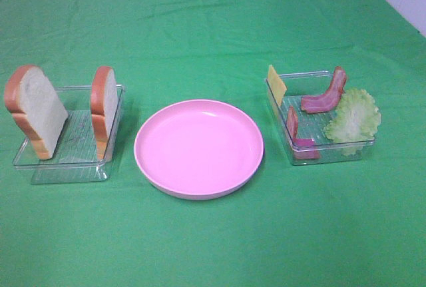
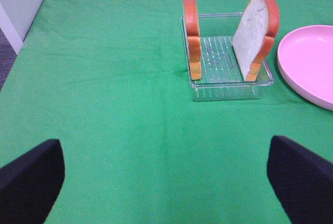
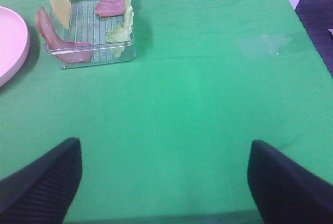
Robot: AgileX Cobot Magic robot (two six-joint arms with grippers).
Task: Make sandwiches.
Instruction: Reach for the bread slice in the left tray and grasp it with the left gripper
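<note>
No stacked sandwiches are in view, only loose parts. Two toy bread slices [image 1: 33, 110] [image 1: 104, 110] stand upright in the left clear tray [image 1: 66, 164]. The right clear tray [image 1: 326, 155] holds a yellow cheese square [image 1: 275, 82], two bacon strips [image 1: 325, 95] [image 1: 293, 127] and a lettuce leaf [image 1: 354, 117] leaning over its edge. My left gripper [image 2: 164, 151] is open over bare cloth, well short of the bread [image 2: 255, 31]. Open too, my right gripper [image 3: 164, 148] hangs far from the cheese [image 3: 58, 0] and lettuce [image 3: 122, 26]. Neither arm shows in the exterior high view.
A round pink plate [image 1: 198, 147] with nothing on it sits between the two trays. Green cloth [image 1: 213, 20] covers the whole table. The table's side edges show in both wrist views, with grey floor beyond.
</note>
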